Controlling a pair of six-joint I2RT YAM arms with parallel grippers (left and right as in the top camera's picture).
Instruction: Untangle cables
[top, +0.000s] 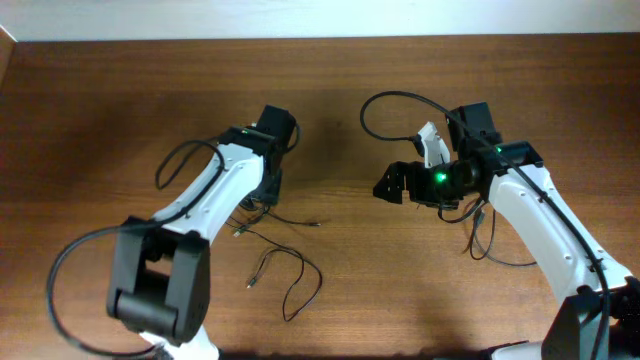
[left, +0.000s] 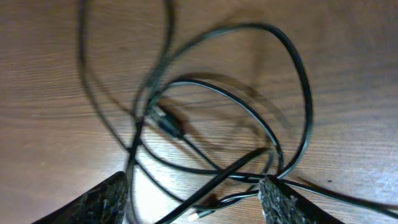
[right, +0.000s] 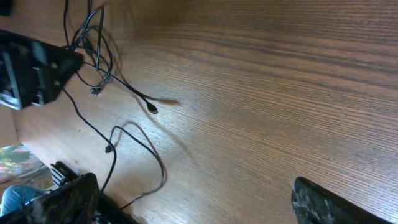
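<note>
Left arm (top: 220, 185) overhangs tangled cables (left: 168, 124)

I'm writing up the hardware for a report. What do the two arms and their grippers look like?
The left arm and right arm have white links, black joints, a green light near the wrist and thick black cable loops. Finger pads are black, speckled grey.

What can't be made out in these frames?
- Overhead: the knot in the cables lies under the left arm, so the crossings are hidden.
- Left wrist: the cables are blurred and their loops are cut off by the top edge, so they can't be counted.
- Right wrist: the plug is too small to tell its type, and the knot is partly behind the left arm.
</note>
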